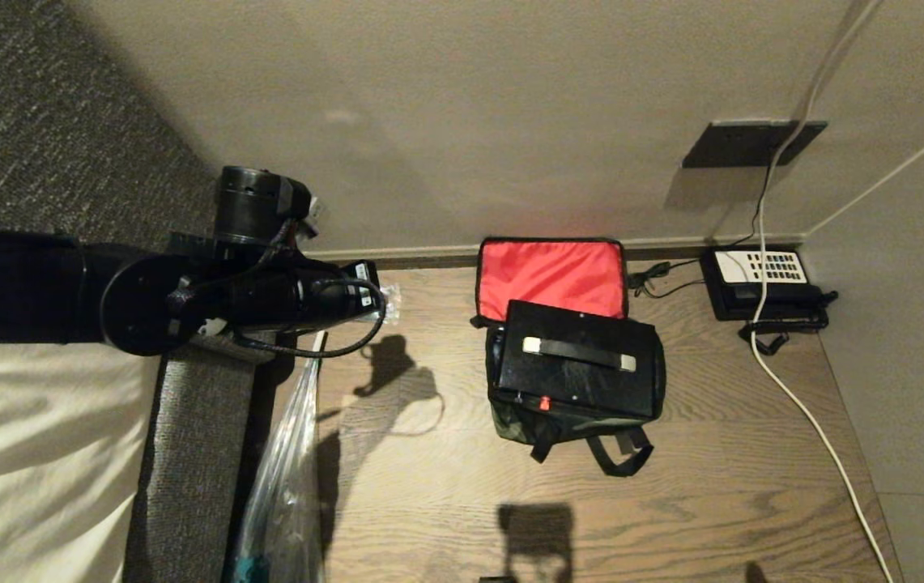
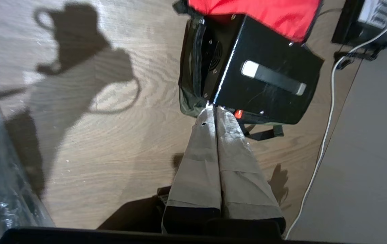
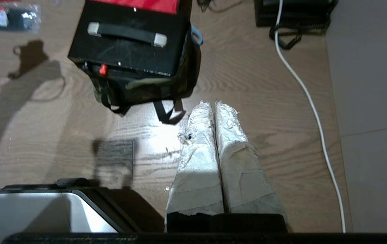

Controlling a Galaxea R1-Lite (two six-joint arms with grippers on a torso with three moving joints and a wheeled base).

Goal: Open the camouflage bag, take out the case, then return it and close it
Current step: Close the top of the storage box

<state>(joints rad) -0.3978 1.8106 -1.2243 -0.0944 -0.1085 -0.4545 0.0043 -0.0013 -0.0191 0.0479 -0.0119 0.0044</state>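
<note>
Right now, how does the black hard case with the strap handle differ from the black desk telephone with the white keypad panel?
The black hard case is far larger than the black desk telephone. The case sits in the open camouflage bag before its red-lined lid; the telephone lies bare on the wooden floor by the wall. The case has a handle with pale ends; the telephone has cords running from it. Both are black and boxy.

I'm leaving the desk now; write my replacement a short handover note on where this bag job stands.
Left gripper: fingers shut, empty, hovering by the case's near corner, short of the red latch.
Right gripper: shut, empty, over bare floor in front of the bag.
Camouflage bag: on the wooden floor by the wall, unzipped, red-lined lid flipped back.
Case: sits in the open bag, top and handle exposed.
Done: bag opened.
Left: whether the case has already been out and back is not evident; the lid is not yet closed.
</note>
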